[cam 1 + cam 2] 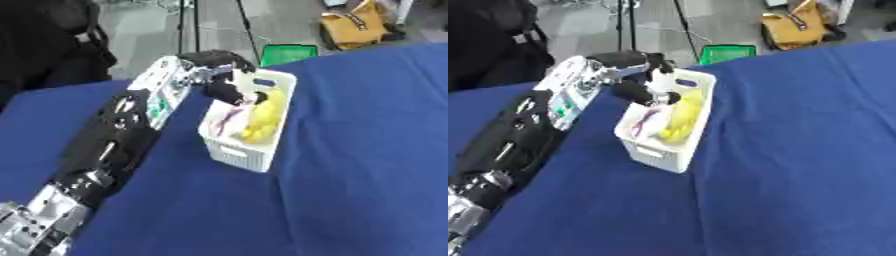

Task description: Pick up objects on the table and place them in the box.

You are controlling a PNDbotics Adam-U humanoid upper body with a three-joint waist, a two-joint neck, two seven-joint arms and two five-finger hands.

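A white slatted box [238,154] stands on the blue table [367,150], a little back of the middle. Inside it lies a yellow banana-like thing [263,116], with a pinkish-white item [228,120] beside it on the left. My left arm reaches in from the lower left corner, and my left hand [227,86] hangs over the box's far left rim, partly inside the opening. The blur hides whether that hand holds anything. My right hand shows in neither view.
A green crate [289,53] sits on the floor just past the table's far edge. A yellow bag [353,24] and black stand legs [188,25] are farther back. Blue cloth stretches to the right of the box and in front of it.
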